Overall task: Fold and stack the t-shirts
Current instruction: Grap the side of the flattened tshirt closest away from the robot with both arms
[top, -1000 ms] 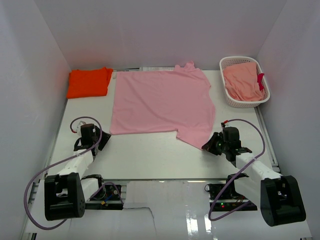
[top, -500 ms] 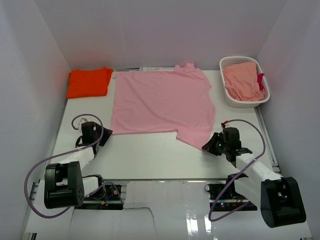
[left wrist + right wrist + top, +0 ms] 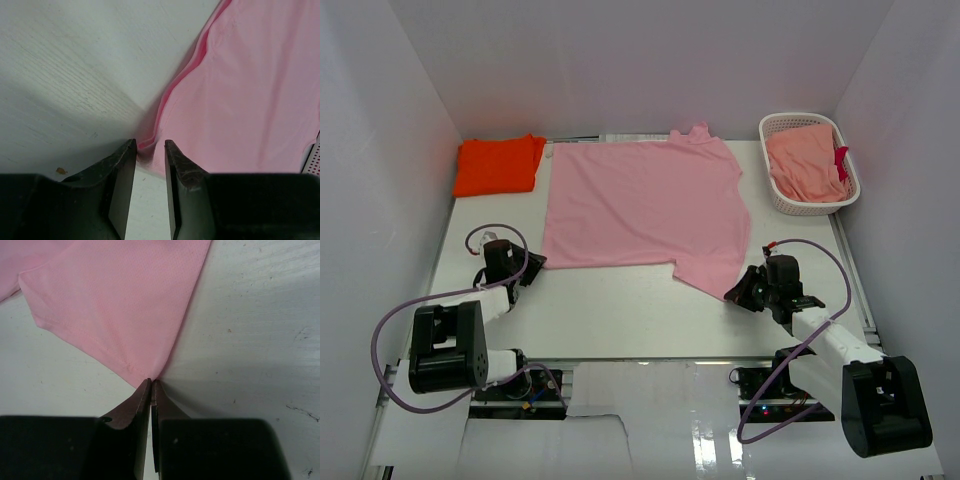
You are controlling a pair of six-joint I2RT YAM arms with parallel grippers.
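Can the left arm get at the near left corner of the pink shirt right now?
Probably yes. The left gripper sits right at that corner of the pink t-shirt, jaws a little apart with the hem between their tips, and only bare table beside it.

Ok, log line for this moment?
stage: gripping corners for fold | left claw: open around pink shirt corner | right claw: shut on pink shirt corner | orange shirt: folded, far left

Plain white walls (image 3: 640, 60) enclose a white table (image 3: 620, 310), evenly lit.
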